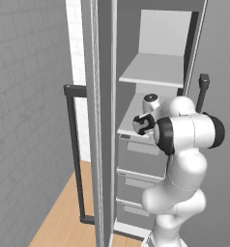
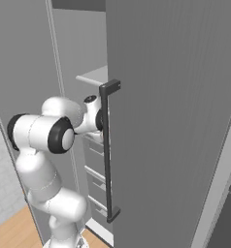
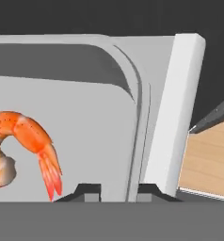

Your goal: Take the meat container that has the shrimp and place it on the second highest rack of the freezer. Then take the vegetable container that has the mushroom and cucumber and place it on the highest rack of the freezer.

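In the hand view the meat container (image 3: 85,117), a pale grey tray, lies close below the hand with the orange shrimp (image 3: 24,136) curled at its left. My gripper (image 3: 117,193) has one fingertip on each side of the tray's right rim, the jaws close together on it. The tray rests on a pale shelf board (image 3: 180,108). From the left base view my hand (image 1: 145,123) reaches into the freezer (image 1: 150,96) at the lower of the two shelves (image 1: 126,126), below the highest rack (image 1: 153,70). The vegetable container, mushroom and cucumber are out of view.
The freezer door (image 1: 103,144) stands open to the left, with its black bar handle (image 1: 73,154). Grey drawers (image 1: 141,161) sit under the shelves. A closed grey door with a black handle (image 2: 107,150) stands right beside my hand. Wooden floor (image 1: 64,217) lies below.
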